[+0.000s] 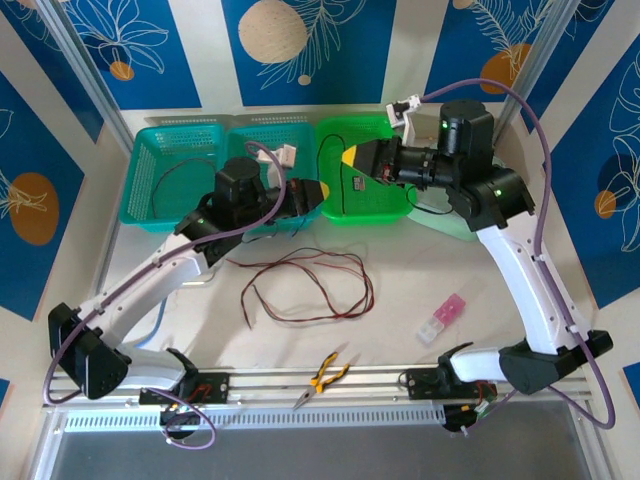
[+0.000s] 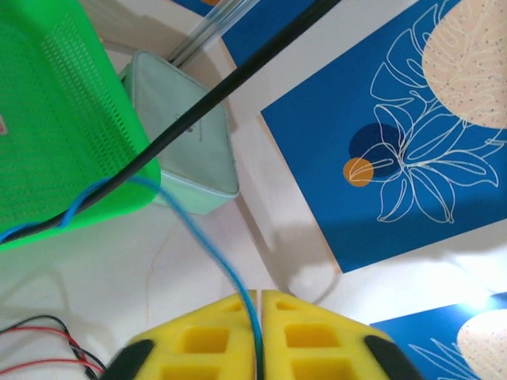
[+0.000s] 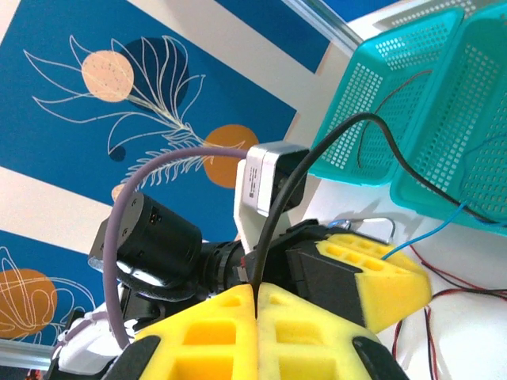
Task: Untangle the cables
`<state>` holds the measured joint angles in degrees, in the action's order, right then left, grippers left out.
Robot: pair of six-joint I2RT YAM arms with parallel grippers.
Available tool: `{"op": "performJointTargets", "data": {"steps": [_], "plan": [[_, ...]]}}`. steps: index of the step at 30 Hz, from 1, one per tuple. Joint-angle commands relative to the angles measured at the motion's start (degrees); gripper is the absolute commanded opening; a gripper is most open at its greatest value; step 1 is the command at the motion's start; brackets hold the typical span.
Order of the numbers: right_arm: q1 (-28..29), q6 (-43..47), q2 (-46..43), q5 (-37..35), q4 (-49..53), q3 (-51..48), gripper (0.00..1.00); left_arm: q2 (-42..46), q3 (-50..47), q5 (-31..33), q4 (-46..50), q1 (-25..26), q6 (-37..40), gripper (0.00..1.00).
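White arms [image 1: 520,270], black joints [image 1: 240,185], purple cables [image 3: 119,253], yellow foam claws [image 2: 259,305] [image 3: 255,291]

**Top external view.** Bright, even, diffuse light from overhead. The tabletop [image 1: 400,290] renders near-white and carries only faint, soft-edged shadows. Focus is sharp across the whole field and colours are saturated.

**Left wrist view.** The yellow pads of the left gripper [image 2: 260,305] sit close to the lens and are soft. The blue cable [image 2: 214,249] is blurred along its length. A washed-out glare patch lies on the wall panel [image 2: 471,277] at lower right.

**Right wrist view.** The foam of the right gripper [image 3: 255,297] is slightly soft. The black cable [image 3: 273,229] and the background are crisp, with no glare.
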<state>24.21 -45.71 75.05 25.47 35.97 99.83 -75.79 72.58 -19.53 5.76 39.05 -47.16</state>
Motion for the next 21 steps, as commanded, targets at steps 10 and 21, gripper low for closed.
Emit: {"op": "performJointTargets", "data": {"steps": [10,21], "plan": [[-6.5,-4.0,-6.7,-2.8,-7.2,-5.7,0.0,6.3,5.0,2.7,17.2,-0.9,8.8,0.0],[-17.5,-8.2,-12.3,-6.2,-10.8,-9.4,0.0,11.3,5.0,-2.2,28.6,-12.1,12.4,0.0]]}}
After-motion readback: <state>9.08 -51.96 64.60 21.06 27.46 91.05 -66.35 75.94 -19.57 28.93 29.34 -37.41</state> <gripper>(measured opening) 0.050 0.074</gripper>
